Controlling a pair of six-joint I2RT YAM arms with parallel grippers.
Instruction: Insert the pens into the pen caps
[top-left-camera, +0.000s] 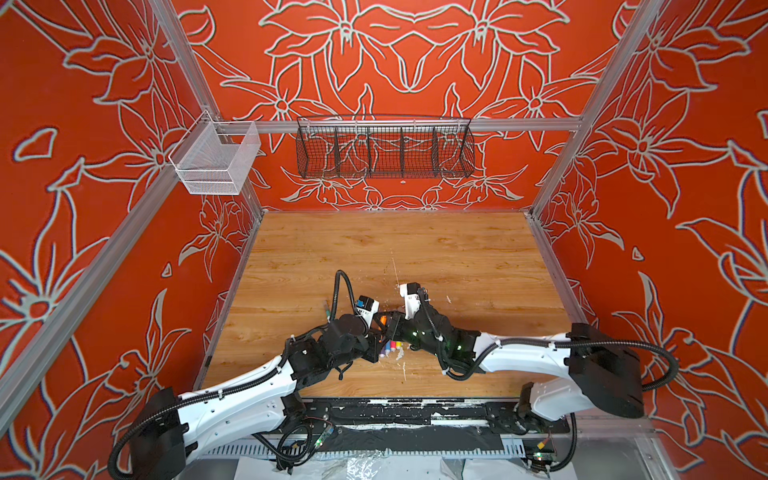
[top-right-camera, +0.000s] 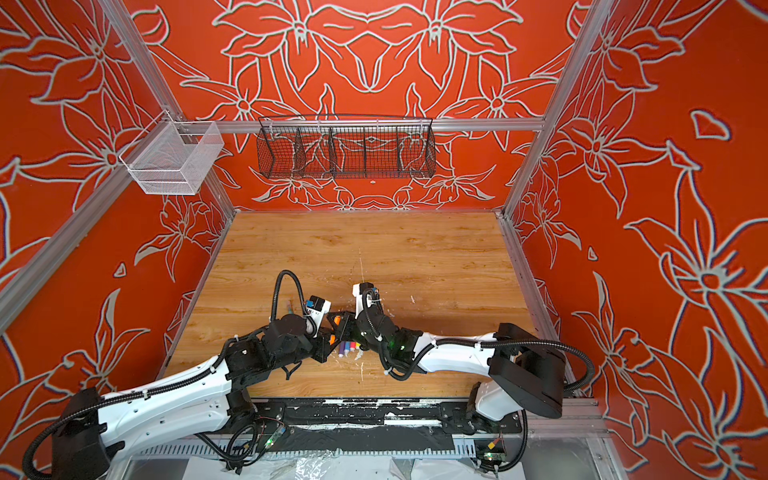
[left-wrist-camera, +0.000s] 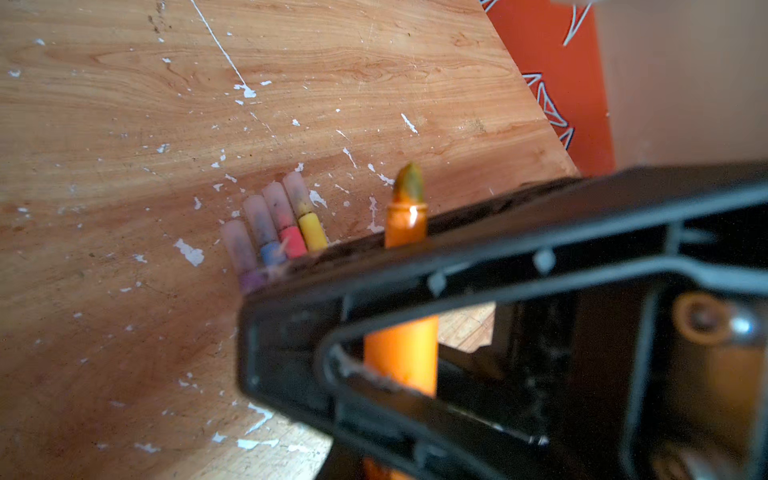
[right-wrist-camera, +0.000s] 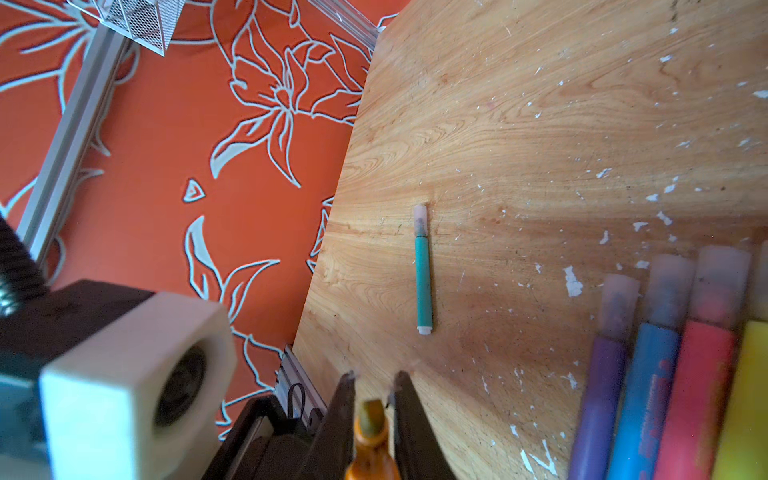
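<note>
Left wrist view: the left gripper (left-wrist-camera: 399, 299) is clamped across the barrel of the orange pen (left-wrist-camera: 405, 226), whose stained tip is bare. That pen is held just beside the row of four pens (left-wrist-camera: 266, 230), which lie side by side on the wooden table (left-wrist-camera: 124, 104). They are purple, blue, pink-red and yellow, each wearing a clear cap (left-wrist-camera: 299, 191). Seen from the right wrist, the right gripper (right-wrist-camera: 374, 378) has its fingers close together on either side of the orange pen's tip. Whether they pinch the tip or something clear, I cannot tell. A green pen (right-wrist-camera: 424, 282), also capped, lies alone on the table, well apart from the row.
</note>
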